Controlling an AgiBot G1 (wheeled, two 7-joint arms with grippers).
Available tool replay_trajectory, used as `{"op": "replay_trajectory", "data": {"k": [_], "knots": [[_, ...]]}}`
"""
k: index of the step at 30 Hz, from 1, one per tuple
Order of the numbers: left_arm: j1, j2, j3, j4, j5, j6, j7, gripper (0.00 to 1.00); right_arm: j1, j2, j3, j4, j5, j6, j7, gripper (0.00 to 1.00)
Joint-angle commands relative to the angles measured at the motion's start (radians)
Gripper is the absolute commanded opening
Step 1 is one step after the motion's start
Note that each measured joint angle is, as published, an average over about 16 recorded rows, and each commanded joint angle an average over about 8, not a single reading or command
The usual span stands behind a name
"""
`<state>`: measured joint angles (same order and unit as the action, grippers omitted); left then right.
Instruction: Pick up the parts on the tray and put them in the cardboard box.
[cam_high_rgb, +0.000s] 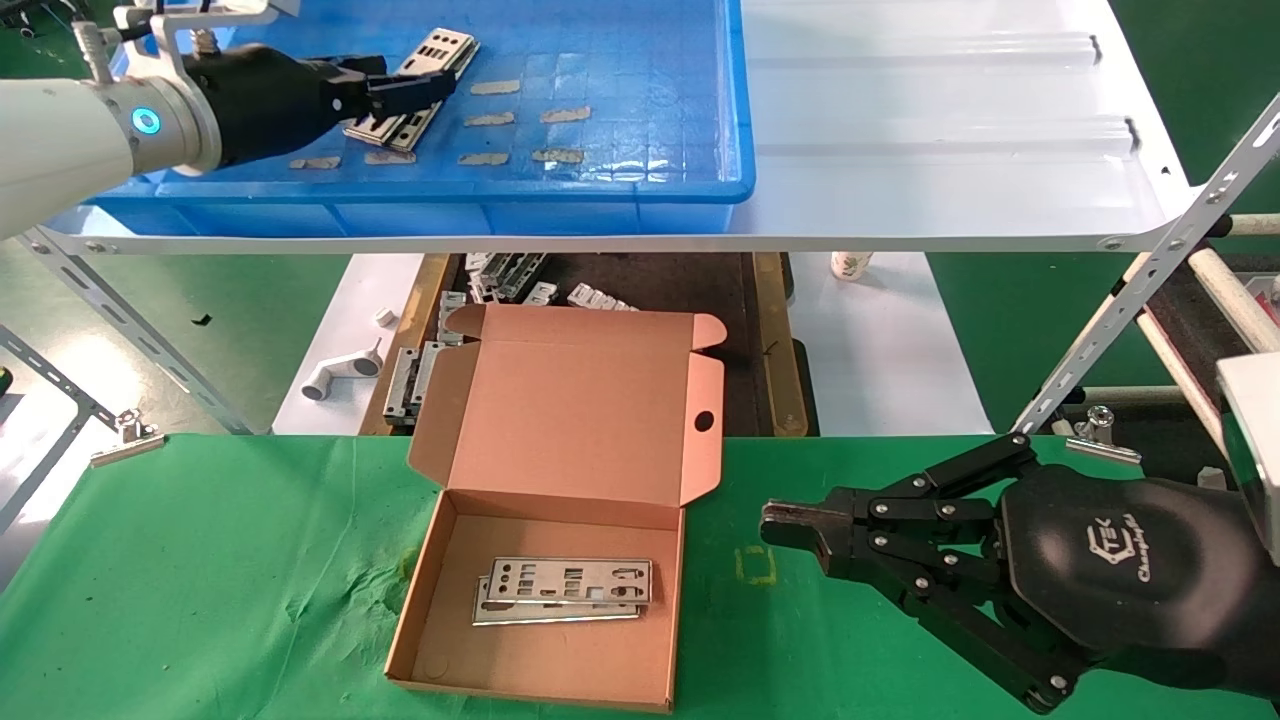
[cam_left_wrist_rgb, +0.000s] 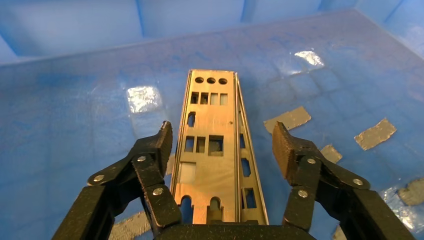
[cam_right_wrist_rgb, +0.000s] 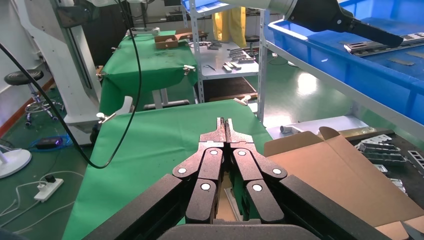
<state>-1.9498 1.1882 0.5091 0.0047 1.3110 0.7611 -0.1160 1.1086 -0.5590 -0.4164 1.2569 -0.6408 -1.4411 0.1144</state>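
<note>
A small stack of silver punched plates (cam_high_rgb: 415, 85) lies at the left of the blue tray (cam_high_rgb: 640, 195) on the upper shelf. My left gripper (cam_high_rgb: 430, 90) is open over them. In the left wrist view the plates (cam_left_wrist_rgb: 212, 145) run between its spread fingers (cam_left_wrist_rgb: 162, 145), with a gap on each side. The open cardboard box (cam_high_rgb: 560, 500) sits on the green table below and holds two plates (cam_high_rgb: 565, 590). My right gripper (cam_high_rgb: 790, 530) is shut and empty, hovering to the right of the box; it also shows in the right wrist view (cam_right_wrist_rgb: 225, 125).
Tan tape patches (cam_high_rgb: 520, 120) dot the tray floor. The tray stands on a white ribbed sheet (cam_high_rgb: 950, 130). Grey metal brackets (cam_high_rgb: 500, 275) lie on a lower dark surface behind the box. A slanted white strut (cam_high_rgb: 1140, 290) stands at the right.
</note>
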Motion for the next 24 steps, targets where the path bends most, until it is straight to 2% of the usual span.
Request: {"op": "replay_trajectory", "data": {"k": [1,24], "knots": [[0.002,0.001,0.001,0.001,0.001,-0.003,-0.001,0.0,0.0,0.0,0.0,0.0,0.0,0.0,0.0,0.0],[0.001,-0.003,0.0,-0.01,0.0,-0.017,0.006,0.0,0.0,0.0,0.0,0.0,0.0,0.0,0.0,0.0]]}}
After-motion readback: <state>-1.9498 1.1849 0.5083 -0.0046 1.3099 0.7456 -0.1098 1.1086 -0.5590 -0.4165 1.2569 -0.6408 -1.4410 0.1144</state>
